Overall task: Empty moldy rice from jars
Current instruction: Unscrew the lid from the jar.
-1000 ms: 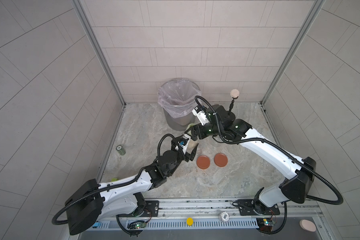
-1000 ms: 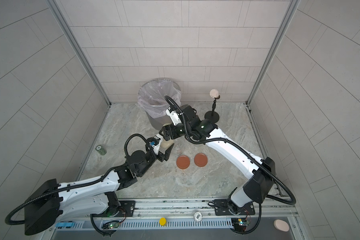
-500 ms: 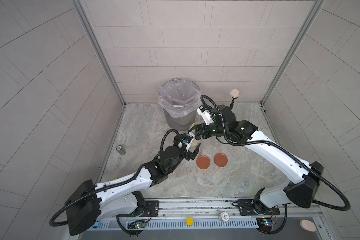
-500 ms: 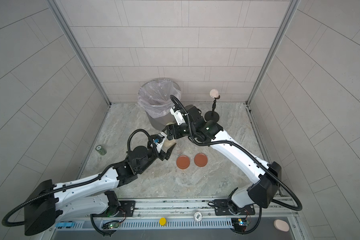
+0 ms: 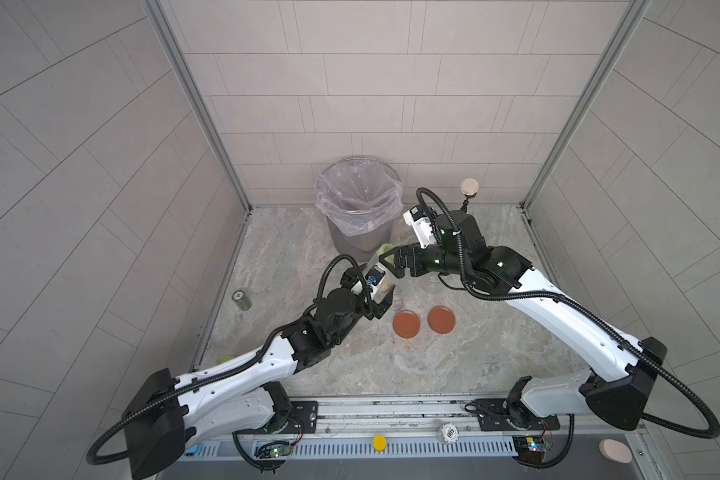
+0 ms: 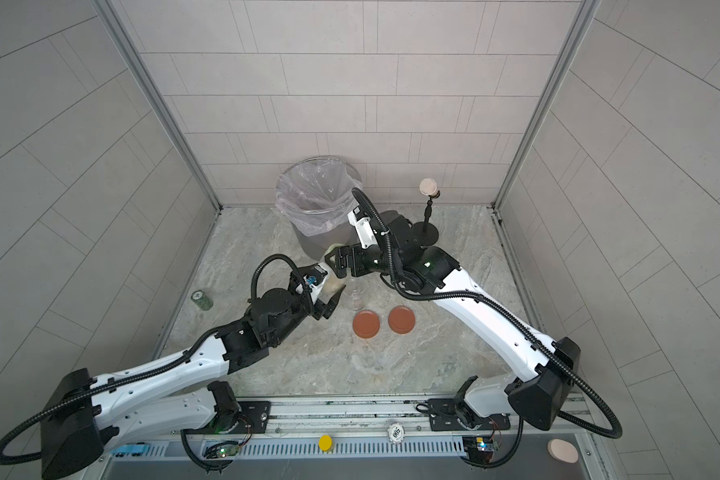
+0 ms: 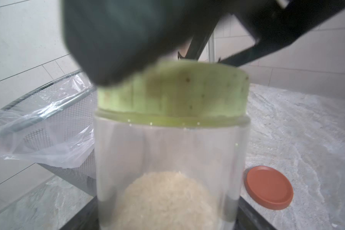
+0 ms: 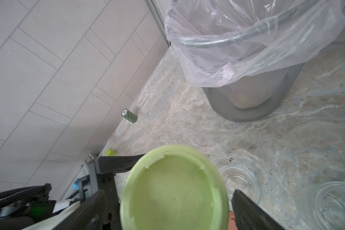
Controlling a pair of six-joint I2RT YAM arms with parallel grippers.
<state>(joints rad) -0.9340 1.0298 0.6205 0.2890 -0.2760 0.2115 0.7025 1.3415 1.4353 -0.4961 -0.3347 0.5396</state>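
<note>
From where I stood, the left pincer (image 5: 380, 291) was clenched round the body of the one full jar (image 7: 167, 147). It held the jar up off the worktop (image 5: 391, 374), just in front of the lined bin (image 8: 257, 89), I supposed to steady the glass while the other arm worked the top. The moldy rice (image 7: 167, 197) lay heaped in the jar's lower part, behind the clear wall. The pale green lid (image 8: 173, 191) looked seated on the neck. The right pincer (image 5: 391, 264) straddled that lid with its jaws spread and a sliver of gap showing at the side, so it gripped nothing. My guess was that it was lining up a fresh bite for a twist. Two empty jars (image 8: 239, 181) stood open on the worktop close by. Their rust-red lids (image 5: 406, 325) lay flat to one side, clear of the pouring path.
</note>
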